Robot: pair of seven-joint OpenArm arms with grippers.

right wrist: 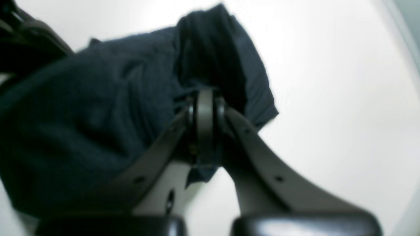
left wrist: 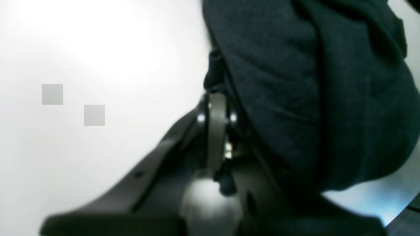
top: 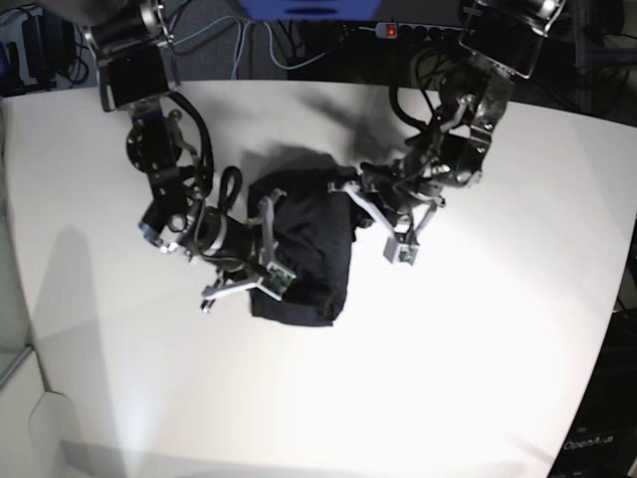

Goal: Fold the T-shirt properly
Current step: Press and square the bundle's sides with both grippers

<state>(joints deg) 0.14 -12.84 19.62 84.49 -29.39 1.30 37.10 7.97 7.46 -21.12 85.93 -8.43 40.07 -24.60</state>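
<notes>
gripping t-shirt (top: pixel 304 249), arms crowding, cables (top: pixel 269 45) behind

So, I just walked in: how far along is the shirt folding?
Done: the T-shirt is already bunched into a compact bundle on the table. In hand: the left gripper and right gripper both pinch its fabric. Left: flattening the lumpy bundle and releasing it.

Soft black cloth T-shirt (top: pixel 304 244)

Wrist views soft, blurred, fisheye at edges; table (top: pixel 478 329) blown out white by overhead glare. Base view sharper, corners dim, arm shadows upper centre.
</notes>
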